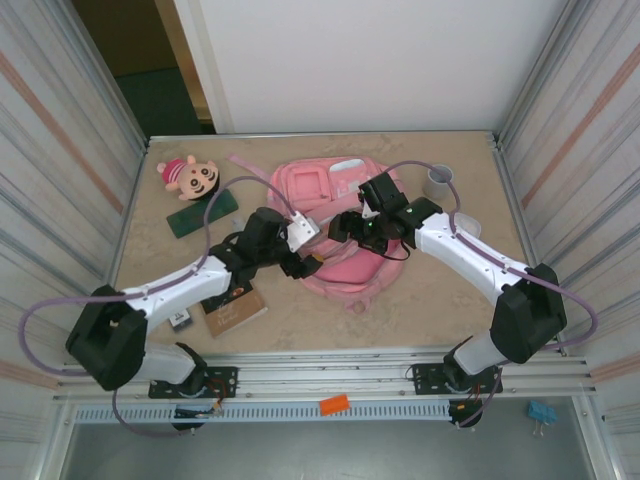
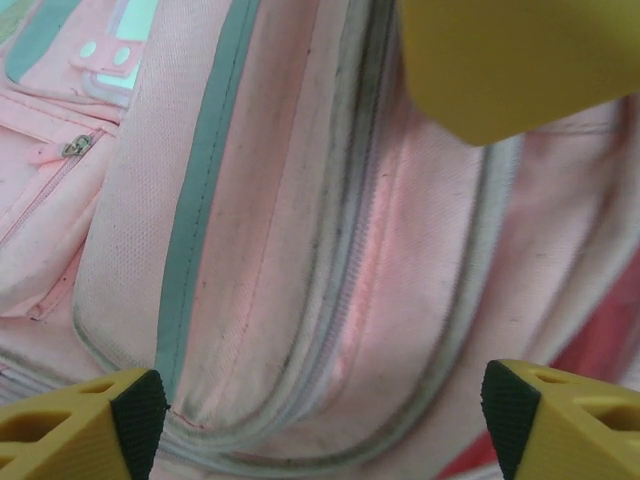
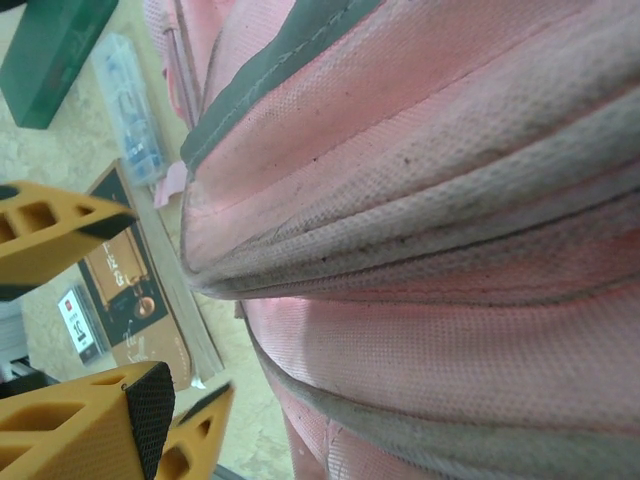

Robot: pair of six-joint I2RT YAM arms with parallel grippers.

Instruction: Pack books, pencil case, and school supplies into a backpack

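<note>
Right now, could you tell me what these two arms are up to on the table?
Both arms are reaching over the pink backpack, which lies in the middle of the table. The left gripper and the right gripper are open close above its zip seams, holding nothing. The book and the green pencil case lie on the table to the backpack's left, not yet packed.

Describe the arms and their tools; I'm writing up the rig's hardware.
The left arm and right arm have white links, black joints and a lilac cable looping alongside. The left tool and right tool have yellow latticed fingers with black pads.
</note>
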